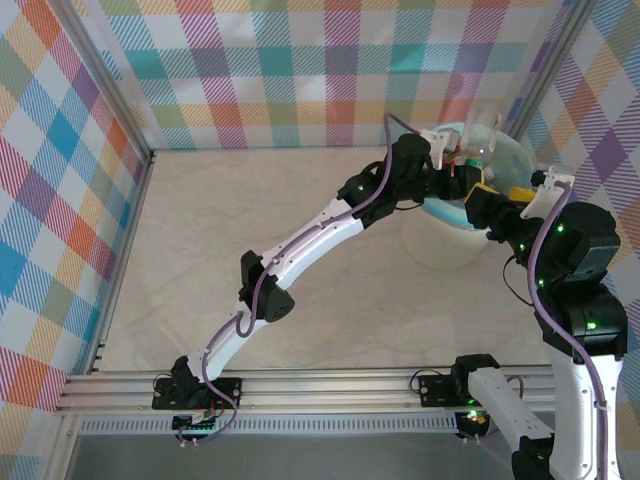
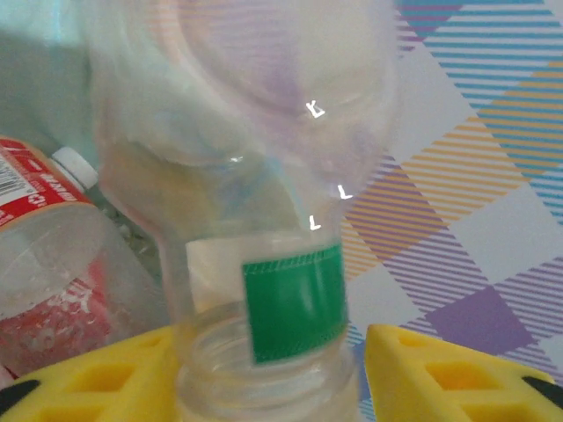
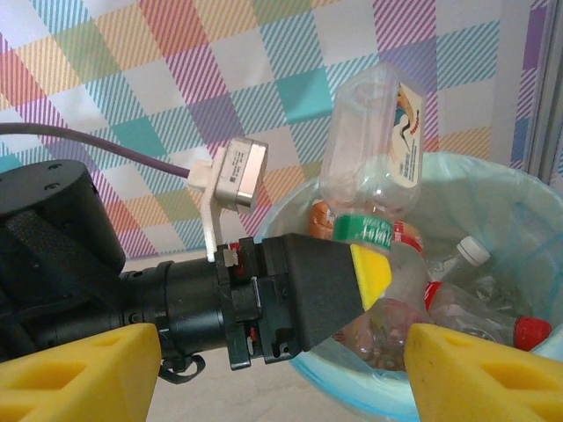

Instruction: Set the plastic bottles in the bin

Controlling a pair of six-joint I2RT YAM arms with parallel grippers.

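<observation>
Over the bin [image 1: 452, 250], my left gripper [image 2: 268, 387] has a clear plastic bottle [image 2: 264, 132] with a green neck band between its yellow fingers [image 2: 97, 378]. A gap shows between the neck and the right finger, so the jaws stand open. From the right wrist view this bottle [image 3: 374, 132] points base-up above the left gripper's fingertip [image 3: 374, 268], over the bin's blue-green bag rim [image 3: 466, 167]. Several bottles [image 3: 475, 290] lie inside the bin, one of them red-labelled [image 2: 44, 255]. My right gripper [image 3: 281, 378] is open and holds nothing, just beside the bin [image 1: 520, 160].
The bin stands in the far right corner against the checked walls [image 1: 300, 70]. Both arms crowd its near side, the left arm [image 1: 310, 235] reaching diagonally across the beige table [image 1: 200, 260]. A metal rail [image 1: 330, 385] runs along the near edge.
</observation>
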